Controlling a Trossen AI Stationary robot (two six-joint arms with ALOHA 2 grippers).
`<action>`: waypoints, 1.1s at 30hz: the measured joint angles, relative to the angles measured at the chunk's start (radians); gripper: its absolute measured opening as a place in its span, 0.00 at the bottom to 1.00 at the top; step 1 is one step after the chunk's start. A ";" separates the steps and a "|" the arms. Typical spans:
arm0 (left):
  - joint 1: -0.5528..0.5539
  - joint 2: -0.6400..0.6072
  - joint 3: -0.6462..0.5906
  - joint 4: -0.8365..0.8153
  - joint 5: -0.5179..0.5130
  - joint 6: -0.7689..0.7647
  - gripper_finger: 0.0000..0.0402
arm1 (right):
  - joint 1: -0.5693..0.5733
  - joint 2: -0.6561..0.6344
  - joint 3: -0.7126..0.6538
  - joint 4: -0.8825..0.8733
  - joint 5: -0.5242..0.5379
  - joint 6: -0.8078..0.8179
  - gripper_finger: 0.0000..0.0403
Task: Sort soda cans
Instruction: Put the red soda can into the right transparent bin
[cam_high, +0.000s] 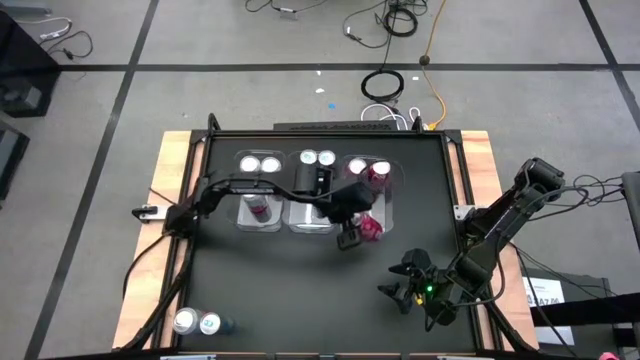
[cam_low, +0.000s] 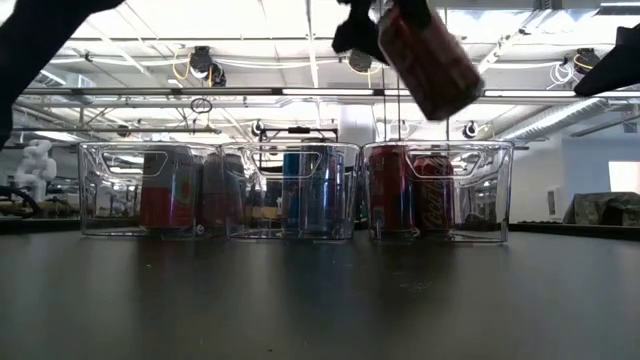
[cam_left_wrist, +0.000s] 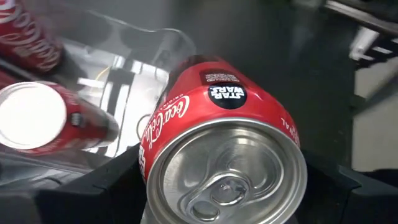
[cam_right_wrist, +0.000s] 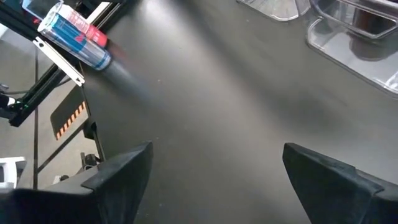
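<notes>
Soda cans sit in three clear bins lined up side by side at the far part of the black table, and one more is up in the air. That red can hangs tilted above the right bin in the low view, pinched by the left gripper, whose fingers press on its sides; the left wrist view shows its silver top facing the camera with the bin's clear wall behind it. From above, the left gripper hangs over the near edge of the right bin, with the can showing just beside it. The right bin holds red cans, the middle bin holds blue and silver ones, and the left bin holds silver-grey and red ones. One blue and silver can and one red and silver can stand upright at the near left corner of the table, well apart from the bins. The right gripper waits near the near right edge of the table, its fingers spread wide with nothing between them
</notes>
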 joint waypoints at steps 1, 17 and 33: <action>-0.010 -0.004 0.000 -0.001 -0.001 0.000 0.77 | 0.000 0.000 0.000 -0.002 0.000 0.000 0.87; -0.121 0.062 -0.006 -0.124 -0.113 -0.105 0.77 | 0.008 0.000 0.000 0.001 -0.052 -0.010 0.87; -0.113 0.193 -0.008 -0.186 0.004 -0.237 0.77 | 0.047 0.000 0.000 0.017 -0.054 -0.009 0.87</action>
